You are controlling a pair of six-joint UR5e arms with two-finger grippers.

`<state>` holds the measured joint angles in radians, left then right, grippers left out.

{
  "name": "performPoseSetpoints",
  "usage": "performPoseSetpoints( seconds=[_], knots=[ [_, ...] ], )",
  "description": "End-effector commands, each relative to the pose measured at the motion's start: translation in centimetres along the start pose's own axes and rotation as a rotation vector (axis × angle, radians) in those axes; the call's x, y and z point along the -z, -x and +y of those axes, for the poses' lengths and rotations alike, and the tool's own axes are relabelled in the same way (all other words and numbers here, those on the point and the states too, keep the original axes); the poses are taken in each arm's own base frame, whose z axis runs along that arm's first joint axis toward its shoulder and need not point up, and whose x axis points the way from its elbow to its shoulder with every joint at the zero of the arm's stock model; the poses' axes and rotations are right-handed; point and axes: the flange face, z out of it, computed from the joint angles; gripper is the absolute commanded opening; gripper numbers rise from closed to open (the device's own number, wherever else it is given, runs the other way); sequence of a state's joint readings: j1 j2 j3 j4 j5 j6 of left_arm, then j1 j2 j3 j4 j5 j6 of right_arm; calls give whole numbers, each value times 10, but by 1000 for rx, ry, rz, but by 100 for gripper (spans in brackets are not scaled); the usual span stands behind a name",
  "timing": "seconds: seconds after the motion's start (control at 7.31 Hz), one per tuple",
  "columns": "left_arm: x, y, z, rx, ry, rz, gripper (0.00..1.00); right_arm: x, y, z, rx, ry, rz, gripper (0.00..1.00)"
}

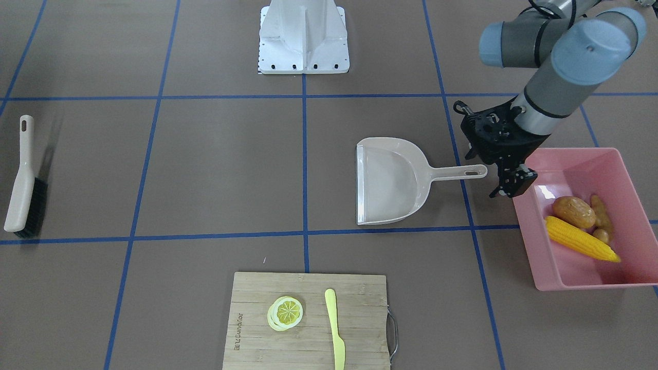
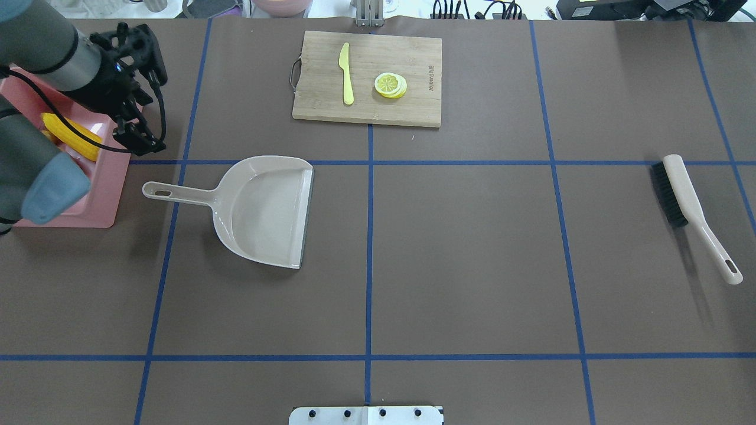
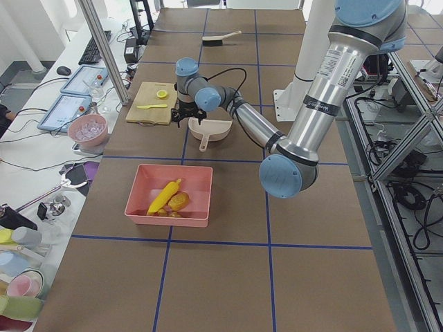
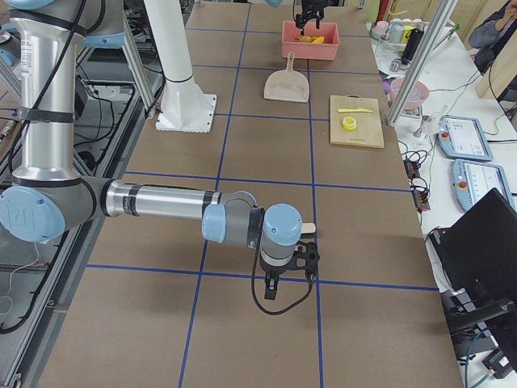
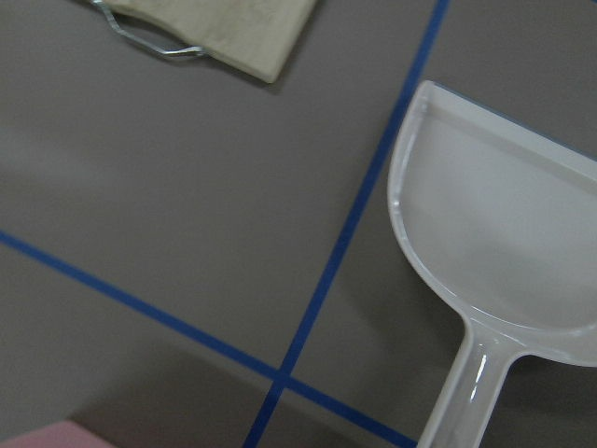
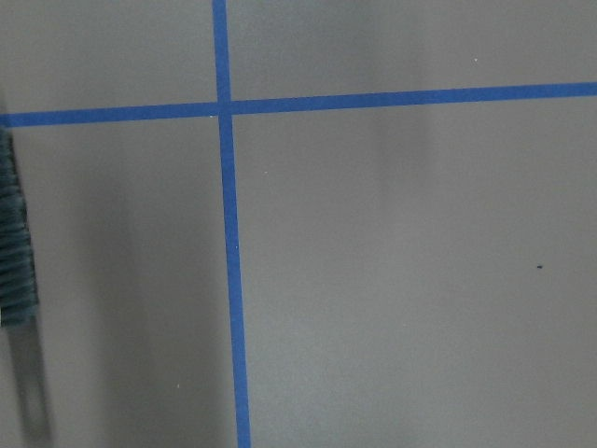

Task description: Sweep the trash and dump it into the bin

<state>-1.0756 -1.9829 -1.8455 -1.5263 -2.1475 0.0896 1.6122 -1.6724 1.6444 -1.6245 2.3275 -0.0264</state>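
Exterior front-facing: we note the left jaws parted and empty at the pink bin's [image 1: 576,270] rim. A careless swing could knock it and spill the corn cob [image 1: 581,239]. Right jaws: cannot tell.

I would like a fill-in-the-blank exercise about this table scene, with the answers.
1. The corn cob lies inside the pink ____.
2. Nothing lies in the dustpan: it is ____.
3. The lemon slice rests on the wooden ____.
Missing words: bin; empty; board.
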Motion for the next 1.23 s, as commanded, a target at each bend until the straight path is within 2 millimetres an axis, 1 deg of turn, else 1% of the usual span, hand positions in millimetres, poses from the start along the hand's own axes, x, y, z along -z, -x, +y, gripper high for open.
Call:
performPoseSetpoints(
  seconds=[0.0,0.14,0.27,0.41,0.55,0.68,0.82,0.96,1.1],
  knots=[
    [15,28,11,432,28,-45,98,1,1,-1,3,-1,1,100],
    [15,47,30,558,38,-58,98,1,1,-1,3,-1,1,100],
    [20,81,74,648,58,-87,98,1,1,-1,3,-1,1,100],
    [21,99,113,713,78,-75,98,0,0,-1,2,0,1,100],
    [18,117,174,826,118,39,98,0,0,-1,0,1,0,100],
    [20,123,233,895,134,64,98,0,0,-1,1,0,1,100],
    [24,131,272,955,145,54,98,0,0,-1,0,1,0,100],
    [22,136,308,975,139,42,98,0,0,-1,0,1,0,100],
    [12,144,365,974,134,30,98,-1,-1,-1,-1,2,0,100]
  ],
)
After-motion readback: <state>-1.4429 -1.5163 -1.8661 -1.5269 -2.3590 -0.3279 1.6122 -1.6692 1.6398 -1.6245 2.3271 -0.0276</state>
